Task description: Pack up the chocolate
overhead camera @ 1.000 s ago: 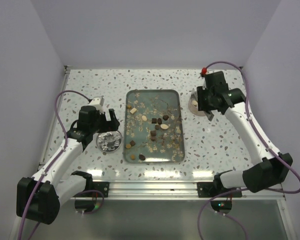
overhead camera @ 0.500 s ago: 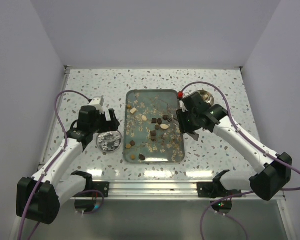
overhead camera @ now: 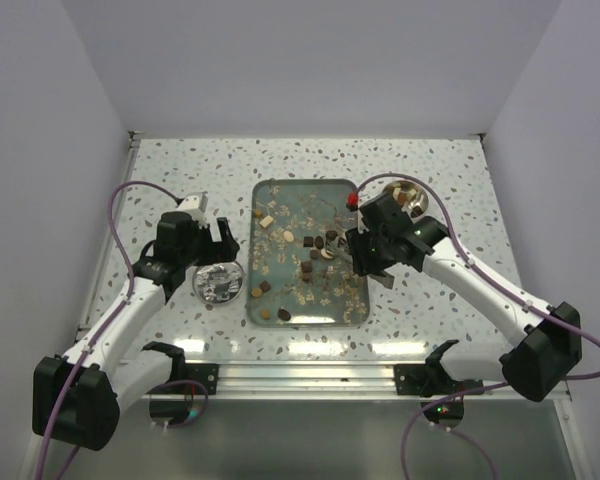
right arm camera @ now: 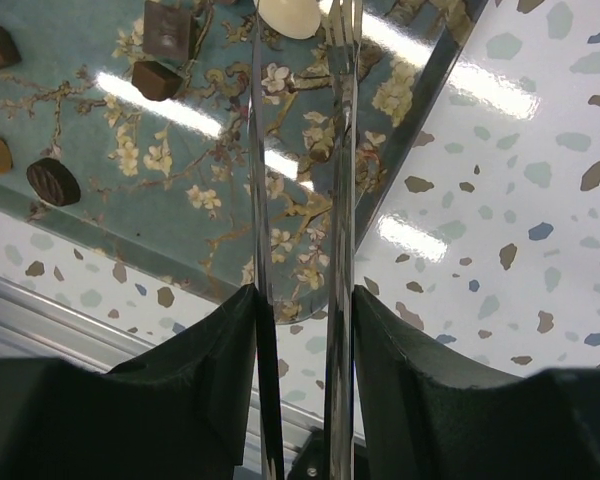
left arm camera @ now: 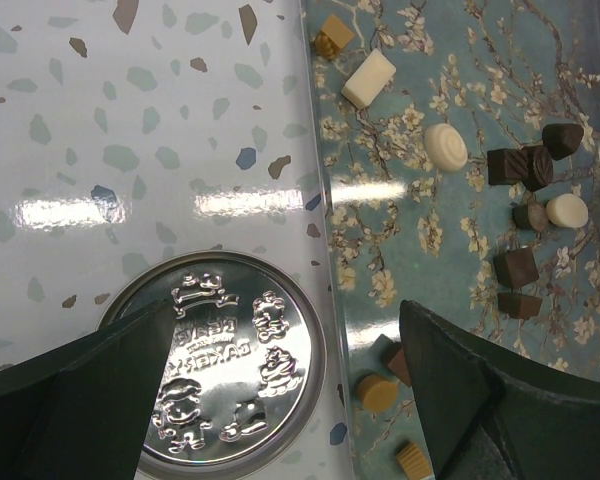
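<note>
The right tool (right arm camera: 300, 360) is clamped on a pair of thin steel tongs (right arm camera: 340, 150). Its dark fingers (right arm camera: 230, 350) press the two blades from either side, though the blades still stand apart along their length. The tongs reach out over the middle of the right side of the teal rectangular tray with a blossom print (right arm camera: 180, 170). At the top edge of the right wrist view a cream oval piece of the chocolate (right arm camera: 290, 15) lies between the two blades. Whether the steel touches it cannot be told. Dark brown pieces lie just to the left of the blades on the tray.

From above, the right tool (overhead camera: 365, 255) sits over the tray's right side, beside the cluster of chocolate (overhead camera: 315, 250) near its middle.

The left tool (left arm camera: 290, 400) is spread wide and holds nothing. It hangs above a shiny round embossed silver tin (left arm camera: 230, 370) that rests on the white speckled bench (overhead camera: 180, 170), just beside the tray's left rim. The chocolate (left arm camera: 520, 165) is scattered across the tray (left arm camera: 430, 250), well to the right of this tool.
</note>
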